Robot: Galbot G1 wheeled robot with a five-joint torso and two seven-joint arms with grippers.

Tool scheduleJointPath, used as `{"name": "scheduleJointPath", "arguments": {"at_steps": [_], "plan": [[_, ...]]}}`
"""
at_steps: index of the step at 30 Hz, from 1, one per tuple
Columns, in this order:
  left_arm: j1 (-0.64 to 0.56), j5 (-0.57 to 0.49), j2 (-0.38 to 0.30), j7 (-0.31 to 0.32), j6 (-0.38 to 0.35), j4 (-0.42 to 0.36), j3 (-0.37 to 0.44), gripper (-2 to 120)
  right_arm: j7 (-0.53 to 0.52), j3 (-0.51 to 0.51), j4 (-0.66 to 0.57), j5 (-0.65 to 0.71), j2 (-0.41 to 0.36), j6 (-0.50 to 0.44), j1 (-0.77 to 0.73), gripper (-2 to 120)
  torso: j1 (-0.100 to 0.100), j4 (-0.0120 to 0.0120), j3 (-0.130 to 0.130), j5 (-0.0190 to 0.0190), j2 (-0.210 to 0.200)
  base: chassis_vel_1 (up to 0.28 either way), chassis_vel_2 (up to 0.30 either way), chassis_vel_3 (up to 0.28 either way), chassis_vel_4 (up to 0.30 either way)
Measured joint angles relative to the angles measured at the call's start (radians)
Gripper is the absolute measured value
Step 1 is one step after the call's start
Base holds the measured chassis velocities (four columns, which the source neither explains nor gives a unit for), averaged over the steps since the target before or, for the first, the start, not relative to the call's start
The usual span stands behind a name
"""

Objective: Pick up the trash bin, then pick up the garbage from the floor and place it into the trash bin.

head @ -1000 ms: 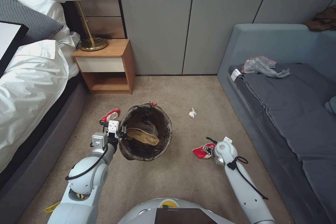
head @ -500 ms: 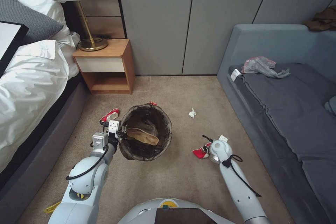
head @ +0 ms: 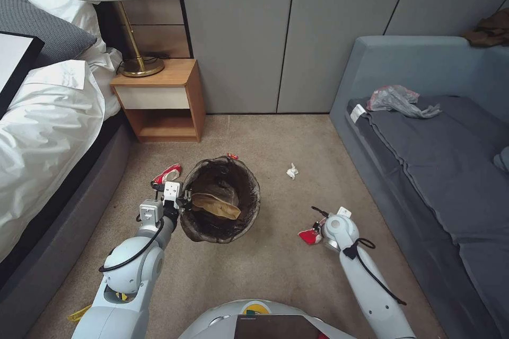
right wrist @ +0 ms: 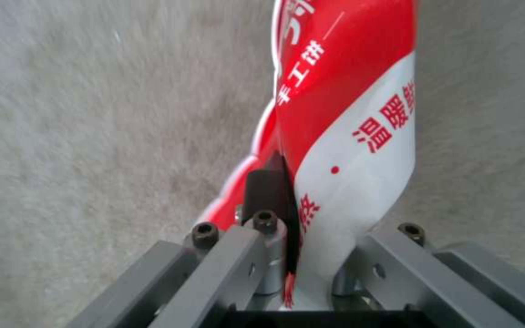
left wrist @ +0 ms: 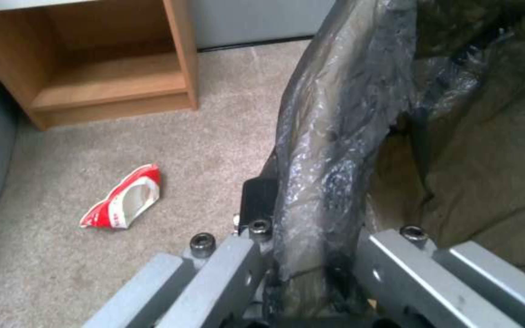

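1. On the red-and-white paper cup (right wrist: 347,136) clamped in the right gripper (right wrist: 302,255) we read red Chinese characters on the white band: 温暖
2. On its red band we read white characters: 手工饼
3. Further characters on that cup are cut off, and we cannot read them

Beige carpet (head: 275,270) is carrying the scattered litter: a flattened red-and-white paper cup (head: 167,174) is lying near the wooden nightstand (head: 159,98), a white tissue wad (head: 291,171) is sitting well apart, and a yellow wrapper (head: 78,313) is lying beside the bed base.
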State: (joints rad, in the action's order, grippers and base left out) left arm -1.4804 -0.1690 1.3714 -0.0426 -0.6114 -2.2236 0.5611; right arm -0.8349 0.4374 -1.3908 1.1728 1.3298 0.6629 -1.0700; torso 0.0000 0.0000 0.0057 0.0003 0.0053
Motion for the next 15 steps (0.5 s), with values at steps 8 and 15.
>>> {"name": "scheduleJointPath", "arguments": {"at_steps": [8, 15], "plan": [[-0.006, -0.010, -0.002, 0.006, -0.013, -0.029, -0.002, 2, -0.140, 0.018, -0.544, 0.303, -0.225, 0.053, -0.085, 0, 0.000, -0.0005, 0.000, -0.0002, 0.000, 0.000, 0.000, 0.000, 0.000], [-0.007, -0.021, 0.002, 0.003, 0.011, -0.041, -0.010, 2, -0.123, 0.001, -0.880, 0.561, -0.458, 0.075, 0.011, 0, 0.000, -0.0002, 0.000, -0.0003, 0.000, 0.000, 0.000, 0.000, 0.000]]}}
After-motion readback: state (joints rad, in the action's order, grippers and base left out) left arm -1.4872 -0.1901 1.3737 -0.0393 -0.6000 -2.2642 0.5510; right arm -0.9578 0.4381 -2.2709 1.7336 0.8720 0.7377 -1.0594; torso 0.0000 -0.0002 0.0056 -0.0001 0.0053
